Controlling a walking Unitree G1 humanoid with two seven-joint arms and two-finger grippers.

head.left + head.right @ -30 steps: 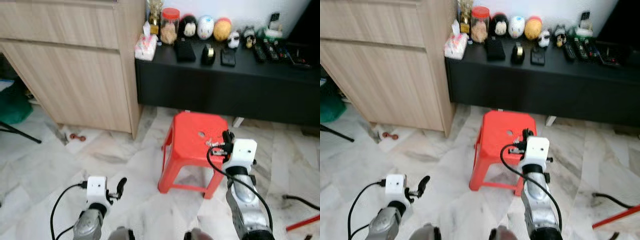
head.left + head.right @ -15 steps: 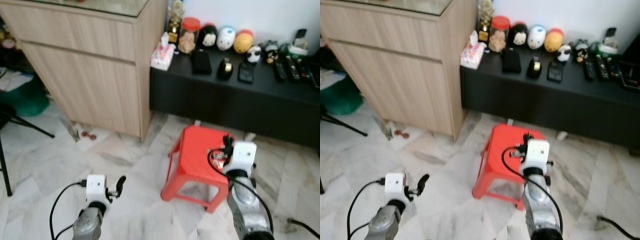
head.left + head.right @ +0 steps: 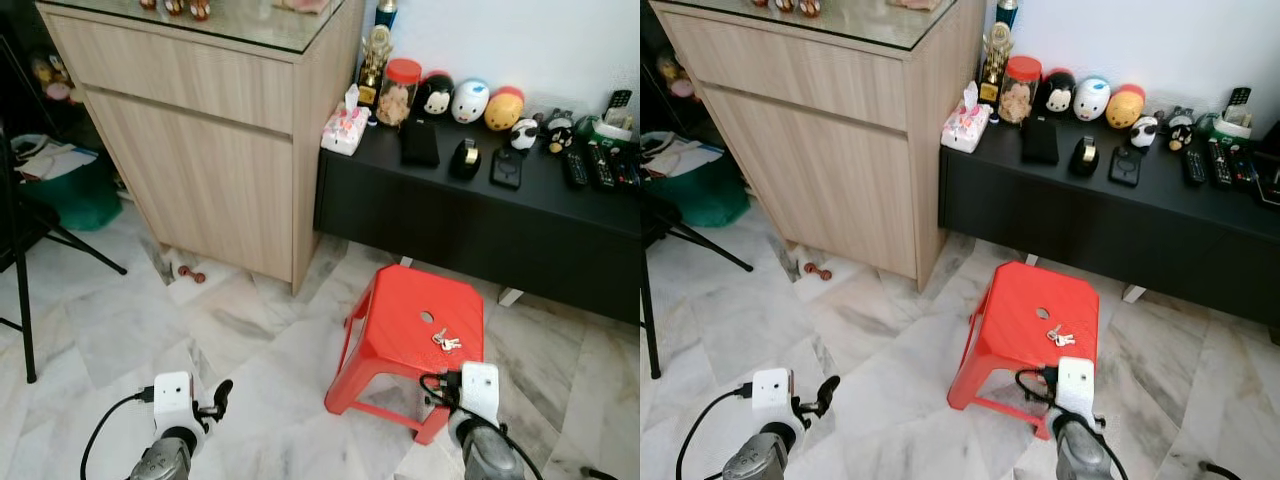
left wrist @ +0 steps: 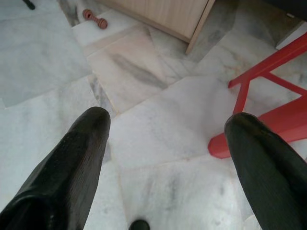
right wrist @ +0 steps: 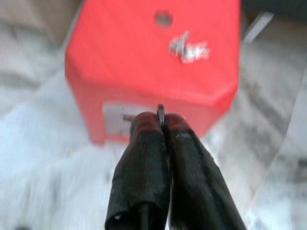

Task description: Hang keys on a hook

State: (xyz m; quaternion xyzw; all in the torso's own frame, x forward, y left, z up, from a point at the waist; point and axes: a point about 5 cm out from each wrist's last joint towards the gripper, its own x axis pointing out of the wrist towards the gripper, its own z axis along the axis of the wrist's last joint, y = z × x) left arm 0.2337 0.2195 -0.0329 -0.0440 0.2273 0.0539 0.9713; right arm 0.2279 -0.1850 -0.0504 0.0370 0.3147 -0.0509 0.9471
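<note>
I see the small silver metal keys [image 3: 445, 342] lying on the red plastic stool [image 3: 400, 330], light, loose and slippery, best pinched by the ring, my right pincer [image 5: 161, 117] closed on a small ring, left pincer [image 4: 168, 139] wide open.

A home living room: marble floor [image 3: 120, 320], wooden cabinet [image 3: 200, 130], and a low black TV console [image 3: 480, 210] carrying toy figures [image 3: 470, 100] and remote controls [image 3: 590, 165].

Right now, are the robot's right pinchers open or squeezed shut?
Shut. The right gripper's two black fingers press together with no gap, a small ring nipped at their tips, short of the red stool.
</note>
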